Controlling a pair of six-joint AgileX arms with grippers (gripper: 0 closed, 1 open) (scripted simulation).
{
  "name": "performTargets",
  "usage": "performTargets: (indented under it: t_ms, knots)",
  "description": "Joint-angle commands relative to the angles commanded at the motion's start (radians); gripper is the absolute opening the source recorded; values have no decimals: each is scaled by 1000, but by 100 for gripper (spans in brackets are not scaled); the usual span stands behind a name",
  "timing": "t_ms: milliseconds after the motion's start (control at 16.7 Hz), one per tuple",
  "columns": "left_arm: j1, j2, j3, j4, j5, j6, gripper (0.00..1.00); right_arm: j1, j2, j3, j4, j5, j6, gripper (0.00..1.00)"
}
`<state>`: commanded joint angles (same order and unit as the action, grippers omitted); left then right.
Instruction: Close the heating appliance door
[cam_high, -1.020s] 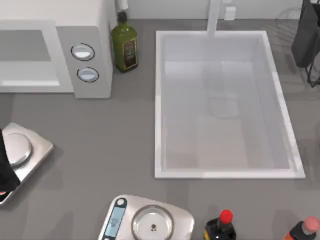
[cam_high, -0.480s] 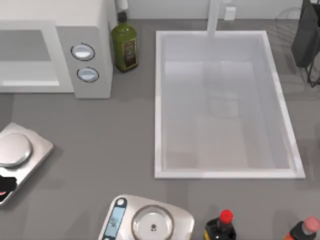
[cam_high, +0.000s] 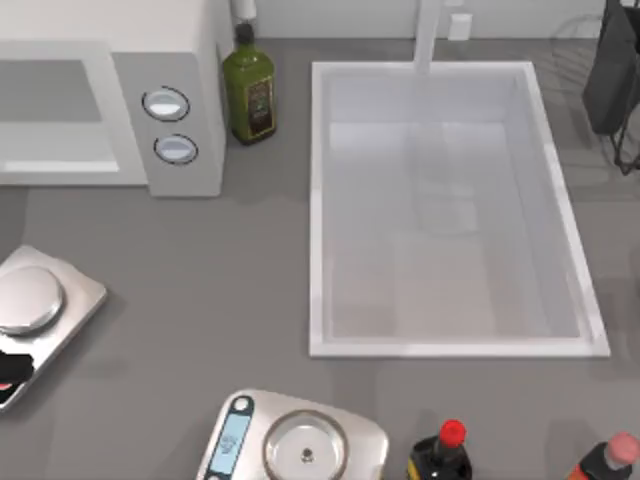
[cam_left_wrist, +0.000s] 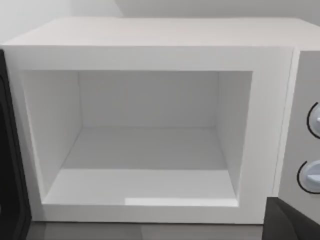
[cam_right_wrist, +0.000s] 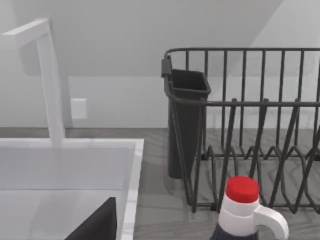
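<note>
Two silver knobs mark the grey panel of the microwave at the bench's far left, its open white cavity facing front; no writing legible, tool state indeterminable.

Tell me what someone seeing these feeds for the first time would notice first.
The large white boxy microwave at the table's far left stands out: the left wrist view looks into its bare white cavity, so it is still open, with two round silver knobs on its grey side panel. Next comes the big white rectangular sink across the middle, with a dark green glass bottle between the two.
</note>
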<state>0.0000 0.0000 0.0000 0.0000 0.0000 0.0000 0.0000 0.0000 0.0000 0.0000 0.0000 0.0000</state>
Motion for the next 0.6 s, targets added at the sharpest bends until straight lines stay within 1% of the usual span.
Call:
performTargets:
  t_ms: [360, 480, 600]
  knots:
    - [-2, 3, -1, 3, -2, 0, 0, 0, 0, 0, 0, 0, 0, 100]
    - [-26, 40, -7, 40, -26, 1, 0, 0, 0, 0, 0, 0, 0, 100]
    - [-67, 112, -17, 119, -67, 2, 0, 0, 0, 0, 0, 0, 0, 100]
